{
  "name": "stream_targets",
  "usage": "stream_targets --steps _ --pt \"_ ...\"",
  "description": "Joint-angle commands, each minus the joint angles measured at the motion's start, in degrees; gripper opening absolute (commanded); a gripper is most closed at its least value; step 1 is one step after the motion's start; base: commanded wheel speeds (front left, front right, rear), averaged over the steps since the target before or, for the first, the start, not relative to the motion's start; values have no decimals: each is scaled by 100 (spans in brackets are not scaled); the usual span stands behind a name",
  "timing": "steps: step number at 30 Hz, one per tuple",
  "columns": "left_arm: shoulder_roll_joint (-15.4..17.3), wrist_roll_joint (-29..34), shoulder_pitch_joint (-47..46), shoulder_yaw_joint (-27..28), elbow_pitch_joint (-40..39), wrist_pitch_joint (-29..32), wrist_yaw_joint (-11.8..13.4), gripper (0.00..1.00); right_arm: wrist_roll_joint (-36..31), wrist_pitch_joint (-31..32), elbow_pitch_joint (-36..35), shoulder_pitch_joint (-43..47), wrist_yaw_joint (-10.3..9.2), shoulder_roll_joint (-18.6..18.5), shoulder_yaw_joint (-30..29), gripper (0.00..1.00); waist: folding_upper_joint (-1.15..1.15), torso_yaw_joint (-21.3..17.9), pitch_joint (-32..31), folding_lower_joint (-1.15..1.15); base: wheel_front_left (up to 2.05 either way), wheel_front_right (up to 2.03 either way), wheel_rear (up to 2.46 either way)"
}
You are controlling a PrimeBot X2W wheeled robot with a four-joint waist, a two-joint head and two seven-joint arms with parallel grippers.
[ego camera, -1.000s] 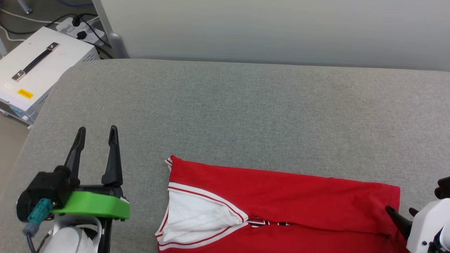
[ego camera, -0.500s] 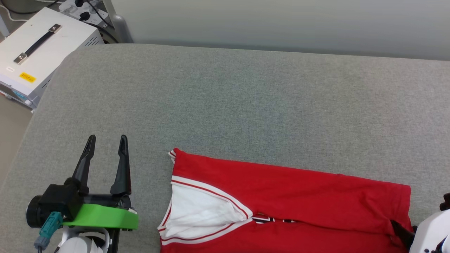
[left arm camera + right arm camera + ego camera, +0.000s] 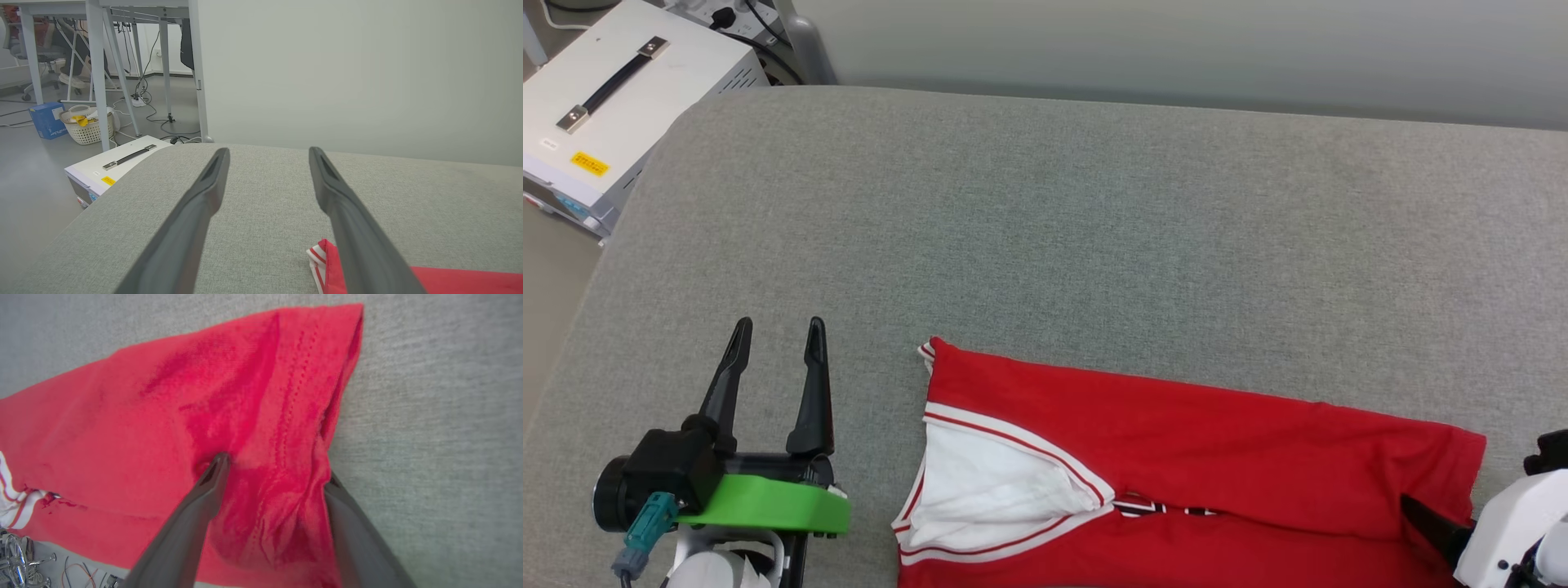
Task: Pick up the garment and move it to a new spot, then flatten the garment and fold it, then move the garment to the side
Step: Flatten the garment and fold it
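In the left wrist view, one white laundry basket (image 3: 85,131) stood on the floor at the left edge of the frame with something yellow (image 3: 81,120) in it. What else it held could not be told. One blue box (image 3: 46,121) sat just beside it. One white case (image 3: 645,106) with a black handle stood at the upper left of the head view, next to the gray fabric-covered tabletop (image 3: 1094,229).

One garment (image 3: 1217,441), red with one white sleeve (image 3: 988,482) and striped trim showing, lay folded along the bottom edge of the head view, from the centre to the right.

There were two pincers. The left pincer (image 3: 778,335) was at the lower left of the head view, its fingers spread and holding nothing, near the garment's left edge but apart from it. The right pincer (image 3: 276,469) also had its fingers spread, straddling bunched red cloth at the garment's right hem. One finger (image 3: 212,486) rested on top of the cloth and the other's tip was hidden beneath it.
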Motion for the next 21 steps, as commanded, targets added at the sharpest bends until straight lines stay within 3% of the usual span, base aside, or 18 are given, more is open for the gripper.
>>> stream_targets --steps 1,6,7,8,9,21 --pt "-47 33 -66 29 21 -32 -29 100 133 50 137 45 3 211 263 100 68 4 -13 0 0 0 0" --pt "-38 6 -49 -7 61 -32 -34 100 255 -102 214 53 3 128 508 100 68 6 -61 0 0 0 0" --pt "-29 0 -44 -20 66 -32 -34 100 237 -158 235 48 3 100 518 65 68 7 -73 0 0 0 0" --pt "-20 -10 -38 -32 71 -32 -34 100 213 -237 269 36 3 68 511 12 68 7 -86 0 0 0 0" --pt "-14 -18 -35 -40 75 -32 -35 100 195 -296 291 25 3 40 514 0 68 6 -99 0 0 0 0" --pt "58 -103 58 -124 163 -32 -36 100 -241 -1167 561 -150 3 -479 179 0 68 -55 -309 0 0 0 0"
